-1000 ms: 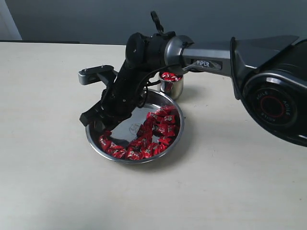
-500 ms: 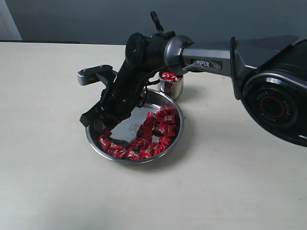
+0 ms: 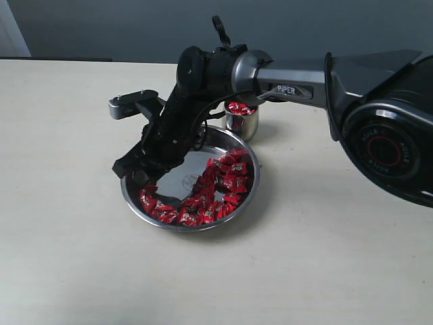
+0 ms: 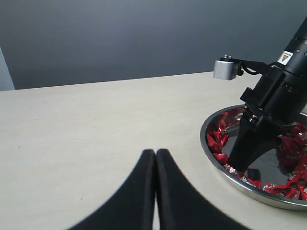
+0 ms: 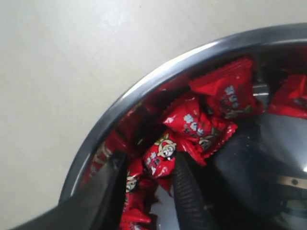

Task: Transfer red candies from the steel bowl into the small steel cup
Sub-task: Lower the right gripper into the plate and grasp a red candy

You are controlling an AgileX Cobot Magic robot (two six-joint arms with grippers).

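Red candies (image 3: 230,181): heaped in the steel bowl (image 3: 177,181), most on the side away from the right gripper (image 5: 147,165), a few under its tips.
Nearest candy (image 5: 162,152): one with a cartoon face, lying between the jaws.
Right gripper: nose-down inside the bowl near its rim, jaws standing apart either side of that candy. Whether they pinch it, I cannot tell.
Small steel cup (image 3: 242,125): beyond the gripper's wrist, just beside the bowl, with red candies inside.
Left gripper (image 4: 155,152): jaws pressed together, well above the table (image 3: 81,257), apart from the bowl.

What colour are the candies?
The candies are shiny red with small white print, clearest in the right wrist view.
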